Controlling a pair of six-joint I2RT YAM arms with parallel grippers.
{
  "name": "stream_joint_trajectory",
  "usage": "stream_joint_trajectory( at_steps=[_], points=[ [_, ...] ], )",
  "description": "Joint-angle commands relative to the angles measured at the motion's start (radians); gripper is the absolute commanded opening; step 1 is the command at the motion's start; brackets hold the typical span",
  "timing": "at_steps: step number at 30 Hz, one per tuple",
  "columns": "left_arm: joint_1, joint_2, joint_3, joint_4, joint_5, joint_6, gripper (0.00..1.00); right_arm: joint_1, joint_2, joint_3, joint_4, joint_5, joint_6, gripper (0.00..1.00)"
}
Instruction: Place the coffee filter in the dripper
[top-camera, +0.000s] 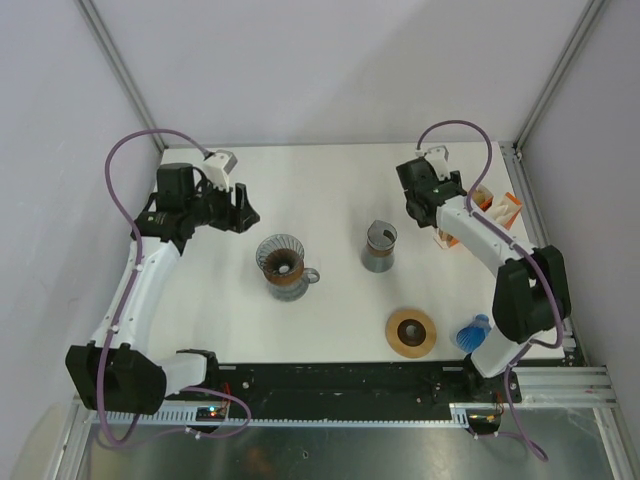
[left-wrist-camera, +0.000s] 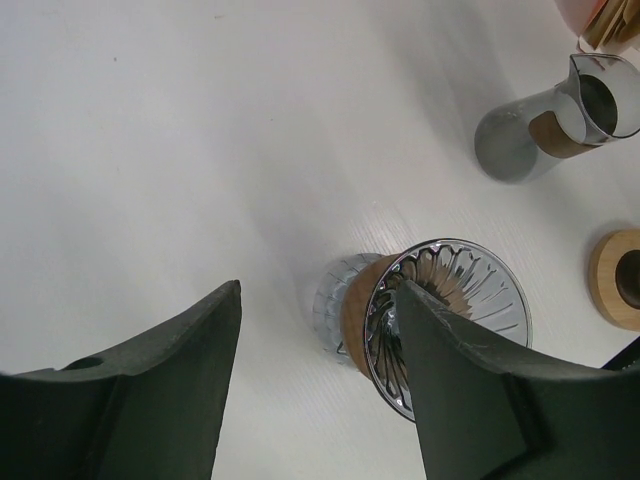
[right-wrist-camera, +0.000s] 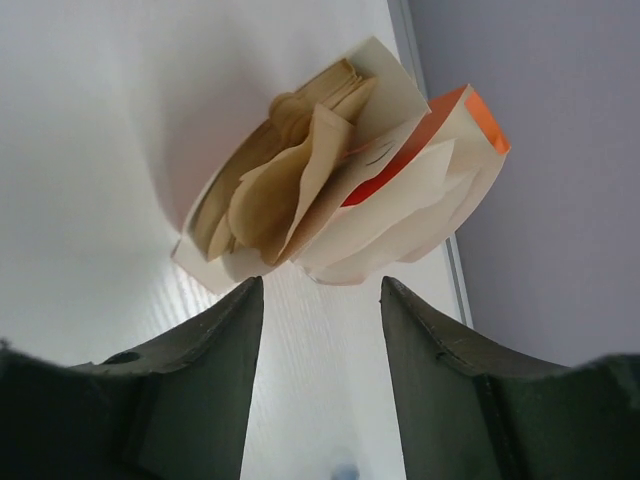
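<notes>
Bench (top-camera: 330, 180): white.
Left claw (left-wrist-camera: 318, 290): released, empty, above the bench, left of the dripper.
Right claw (right-wrist-camera: 320, 285): released, empty, facing the coffee filters.
Dripper (top-camera: 283, 262): glass, wooden collar, centre-left.
Grey pitcher (top-camera: 379, 247): right of the dripper.
Coffee filters (right-wrist-camera: 300, 190): stacked in an orange-and-white holder (right-wrist-camera: 450, 120), far right.

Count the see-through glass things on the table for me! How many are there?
3. The dripper stands left of the middle. The jug stands to its right, a little farther back. A server with a handle stands under the dripper, but something small might be hidden.
</notes>
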Motion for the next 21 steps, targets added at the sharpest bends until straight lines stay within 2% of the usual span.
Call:
stream_joint_trajectory(
  at_steps=[1,16,17,21],
  points=[
    [0.001,-0.004,-0.008,0.044,-0.010,-0.010,0.68,-0.059,0.042,0.004,0.054,0.032,-0.006,0.53],
    [0.016,0.022,-0.007,0.049,0.001,-0.015,0.68,-0.147,0.194,-0.004,0.162,-0.050,-0.044,0.42],
    [0.017,0.022,-0.008,0.050,0.001,-0.016,0.68,-0.154,0.201,-0.004,0.168,-0.053,-0.047,0.40],
    [0.020,0.019,-0.008,0.049,0.003,-0.017,0.68,-0.180,0.208,-0.004,0.177,-0.070,-0.047,0.22]
  ],
)
